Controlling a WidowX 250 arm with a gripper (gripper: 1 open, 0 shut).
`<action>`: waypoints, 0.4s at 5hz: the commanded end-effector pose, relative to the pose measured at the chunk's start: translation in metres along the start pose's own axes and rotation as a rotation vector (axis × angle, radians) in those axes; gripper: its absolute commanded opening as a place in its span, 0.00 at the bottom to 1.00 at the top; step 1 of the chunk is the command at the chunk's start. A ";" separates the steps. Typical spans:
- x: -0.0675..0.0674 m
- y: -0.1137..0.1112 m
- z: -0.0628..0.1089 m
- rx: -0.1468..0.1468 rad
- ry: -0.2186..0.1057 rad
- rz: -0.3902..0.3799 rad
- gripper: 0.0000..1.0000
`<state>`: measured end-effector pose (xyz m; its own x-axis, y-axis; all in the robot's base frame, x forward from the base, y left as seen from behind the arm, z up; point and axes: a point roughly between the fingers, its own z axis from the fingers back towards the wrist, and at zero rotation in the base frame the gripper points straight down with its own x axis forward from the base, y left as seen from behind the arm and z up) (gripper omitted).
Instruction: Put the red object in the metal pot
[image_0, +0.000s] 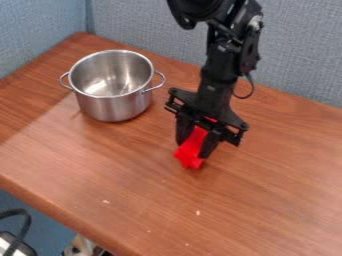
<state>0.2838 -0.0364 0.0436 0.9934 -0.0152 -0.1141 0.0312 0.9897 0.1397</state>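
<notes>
Where the robot's black arm reaches down, its black fingers are pinching the red block, with 1 on each side of it. I'm using the silver pot as the landmark for every place. The red block is outside the pot, to the right of it and closer to the front in the view. It looks tilted, and its low end points down at the table. I can't tell if that end touches the wood. The pot stands upright on the brown table, with its round top open. It is shiny and has 2 thin handles, 1 on each side. The arm comes down from above, to the right of the pot, and does not touch it. A black cable curls out beside the arm, on the side away from the pot. Behind the pot are gray-blue walls. Far in front of the pot, past the table's edge, a dark loop shows in the bottom left corner.
</notes>
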 end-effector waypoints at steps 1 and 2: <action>0.010 0.008 0.028 -0.011 -0.087 0.021 0.00; 0.009 0.013 0.037 -0.021 -0.099 0.022 0.00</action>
<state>0.2876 -0.0307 0.0608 0.9960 -0.0157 -0.0879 0.0271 0.9910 0.1307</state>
